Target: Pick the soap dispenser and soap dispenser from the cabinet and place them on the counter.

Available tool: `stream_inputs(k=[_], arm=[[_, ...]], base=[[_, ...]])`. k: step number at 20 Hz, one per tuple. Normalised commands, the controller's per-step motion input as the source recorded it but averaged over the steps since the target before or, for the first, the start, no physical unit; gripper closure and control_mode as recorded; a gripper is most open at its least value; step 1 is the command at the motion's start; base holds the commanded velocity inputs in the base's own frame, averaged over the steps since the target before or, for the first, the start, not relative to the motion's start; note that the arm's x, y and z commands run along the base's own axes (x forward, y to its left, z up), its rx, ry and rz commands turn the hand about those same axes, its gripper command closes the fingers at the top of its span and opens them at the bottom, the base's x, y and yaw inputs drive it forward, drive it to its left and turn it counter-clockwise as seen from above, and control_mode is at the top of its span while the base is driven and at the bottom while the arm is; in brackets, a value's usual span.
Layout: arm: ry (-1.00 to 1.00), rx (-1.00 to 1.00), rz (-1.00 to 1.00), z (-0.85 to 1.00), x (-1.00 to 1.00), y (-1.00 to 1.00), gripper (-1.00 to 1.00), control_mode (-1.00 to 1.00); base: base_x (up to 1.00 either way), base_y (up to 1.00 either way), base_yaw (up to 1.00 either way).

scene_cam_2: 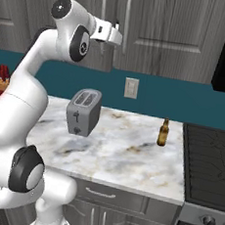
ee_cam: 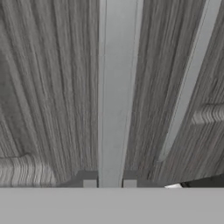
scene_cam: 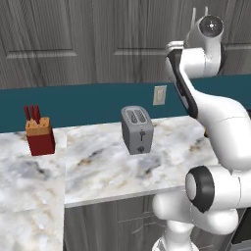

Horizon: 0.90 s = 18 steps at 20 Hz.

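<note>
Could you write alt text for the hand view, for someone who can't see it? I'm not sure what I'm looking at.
The robot's claw is shut on a long silver bar handle of the closed grey wood-grain cabinet, seen very close up. A second bar handle runs slanted at the right.

Arm raised high, elbow bent, forearm reaching forward and up. Wrist level, hand pointing straight ahead. Gripper held at upper height, well above bench level. Fingers drawn close together, clamped on silver bar handle running between their tips. Base joints upright, shoulder leaning forward.
</note>
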Motion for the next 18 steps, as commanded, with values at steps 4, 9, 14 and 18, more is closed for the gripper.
stream_inputs(k=[4, 9, 14, 18], arm=[[0.04, -0.02, -0.12, 0.03, -0.2, -0.01, 1.0, -1.0], [0.08, -0.01, -0.07, 0.12, -0.26, -0.02, 1.0, -1.0], [0.08, -0.08, 0.0, 0.18, -0.25, 0.24, 1.0, -1.0], [0.03, -0.03, 0.0, 0.16, -0.32, 0.18, 1.0, -1.0]], base=[[0.0, 0.0, 0.0], [0.0, 0.0, 0.0], [0.0, 0.0, 0.0], [0.0, 0.0, 0.0]])
